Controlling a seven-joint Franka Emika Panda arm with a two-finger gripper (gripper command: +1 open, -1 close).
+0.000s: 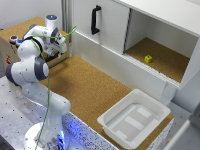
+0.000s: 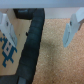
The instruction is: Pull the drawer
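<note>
The white arm's gripper point(image 2: 41, 20) has its fingers wide apart, holding nothing. The black curved drawer handle point(image 2: 31, 47) is well away from them, not yet grasped. Closing off-centre, the fingers may slip off the handle when pulling.

White Franka Panda arm point(image 1: 35, 70) with dark joint seams and a green cable

The links are glossy white, rounded and tubular, with black bands where the segments meet and a pale blue-grey cap point(image 1: 51, 18) on the topmost joint. A thin green cable point(image 1: 49, 92) runs along the arm and down toward its round white base point(image 1: 42, 137), where a blue light glows. The gripper point(image 1: 56, 50) at the end is pale. In the wrist view its two fingers point(image 2: 73, 27) appear pale grey-blue and blurred, a cardboard box behind one bears a blue-and-white patterned marking point(image 2: 6, 47), and a thick black ribbed hose point(image 2: 31, 47) passes between them.
</note>
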